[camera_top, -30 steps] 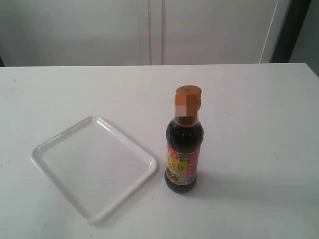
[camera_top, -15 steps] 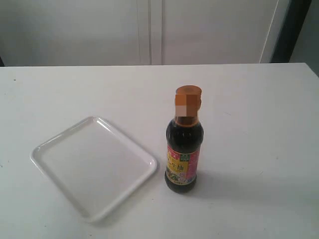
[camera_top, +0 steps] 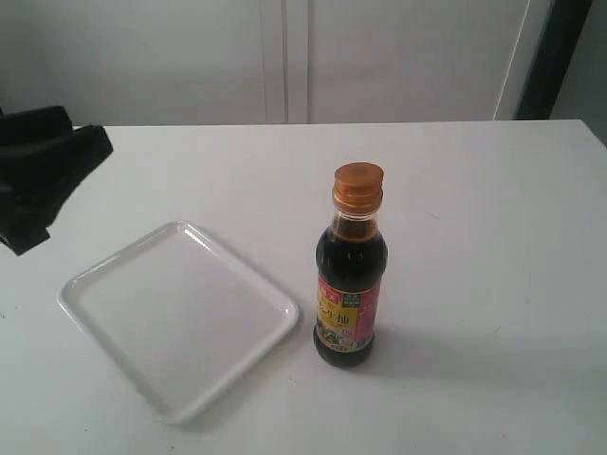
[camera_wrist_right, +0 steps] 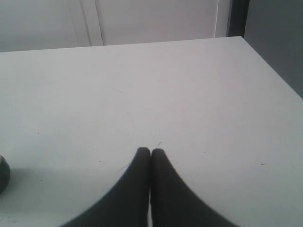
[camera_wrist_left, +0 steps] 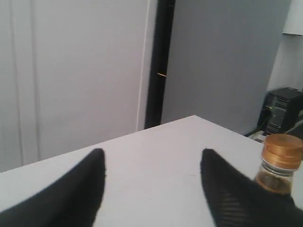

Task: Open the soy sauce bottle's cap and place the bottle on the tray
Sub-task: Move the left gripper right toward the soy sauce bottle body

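Note:
The soy sauce bottle (camera_top: 350, 284) stands upright on the white table, just right of the tray (camera_top: 95, 284). Its amber cap (camera_top: 358, 185) is shut. The flat white tray lies empty at the front left. My left gripper (camera_top: 81, 152) hangs at the far left edge, above and behind the tray, well away from the bottle. In the left wrist view the left gripper (camera_wrist_left: 151, 158) is open with nothing between its fingers, and the cap (camera_wrist_left: 283, 150) and neck show beside one finger. My right gripper (camera_wrist_right: 150, 152) is shut and empty over bare table, out of the exterior view.
The white table (camera_top: 474, 209) runs back to a pale wall with cabinet doors (camera_top: 285, 57). A dark rounded shape (camera_wrist_right: 3, 174) sits at the edge of the right wrist view. Black equipment (camera_wrist_left: 284, 109) stands beyond the table's far corner.
My left gripper has come into the exterior view at the far left; it was not visible before. The bottle and tray have not moved.

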Controlling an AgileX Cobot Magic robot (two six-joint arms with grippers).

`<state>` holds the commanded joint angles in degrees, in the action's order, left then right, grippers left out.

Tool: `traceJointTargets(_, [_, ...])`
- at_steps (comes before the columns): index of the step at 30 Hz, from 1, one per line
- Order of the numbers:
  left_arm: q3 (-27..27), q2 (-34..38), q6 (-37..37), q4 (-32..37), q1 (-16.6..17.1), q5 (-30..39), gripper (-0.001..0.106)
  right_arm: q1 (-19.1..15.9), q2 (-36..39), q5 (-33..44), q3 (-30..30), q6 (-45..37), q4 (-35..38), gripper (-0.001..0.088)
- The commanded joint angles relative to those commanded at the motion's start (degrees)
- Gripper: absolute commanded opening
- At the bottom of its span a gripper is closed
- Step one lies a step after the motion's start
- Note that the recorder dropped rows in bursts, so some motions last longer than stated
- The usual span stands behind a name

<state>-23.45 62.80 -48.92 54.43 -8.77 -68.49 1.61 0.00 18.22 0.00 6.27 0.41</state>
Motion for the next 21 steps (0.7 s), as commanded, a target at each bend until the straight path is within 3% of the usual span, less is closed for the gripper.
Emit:
traceJointTargets(3, [0.0,2.38,-0.22,-0.83,-2.89,-0.12,0.105,0.0,0.0,0.0,0.0,0.0,0.0,0.0])
traceJointTargets(10, [-0.38,6.7,-0.34,-0.82,-8.99,-0.39,0.105,0.0,0.0,0.0,0.0,0.0,0.0,0.0])
traceJointTargets(21, [-6.62,14.52,1.35,0.08,-15.82,-0.39,0.105,0.0,0.0,0.0,0.0,0.0,0.0,0.0])
